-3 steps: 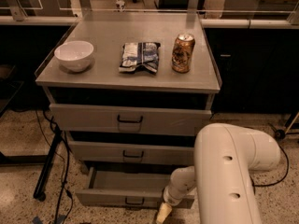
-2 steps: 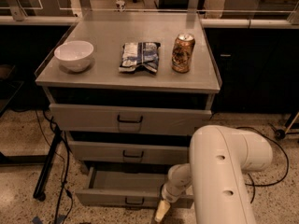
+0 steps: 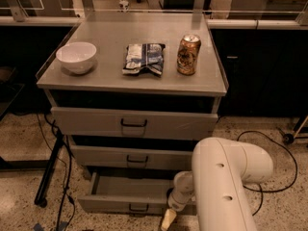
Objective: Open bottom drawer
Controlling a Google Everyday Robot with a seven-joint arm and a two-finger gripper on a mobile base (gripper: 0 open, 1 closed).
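Hovering jaws at open bottom drawer (image 3: 107, 204) front.

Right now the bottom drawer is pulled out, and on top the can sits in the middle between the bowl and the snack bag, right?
Not quite: the camera view shows the snack bag in the middle, the can on the right, the bowl on the left. The bottom drawer is pulled out, with the gripper low at its front.

Bowl (image 3: 76, 57), bag (image 3: 143, 58) and can (image 3: 188, 55) sat left to right atop the cabinet (image 3: 144, 32). The gripper (image 3: 168, 219) hung before the bottom drawer (image 3: 106, 204).
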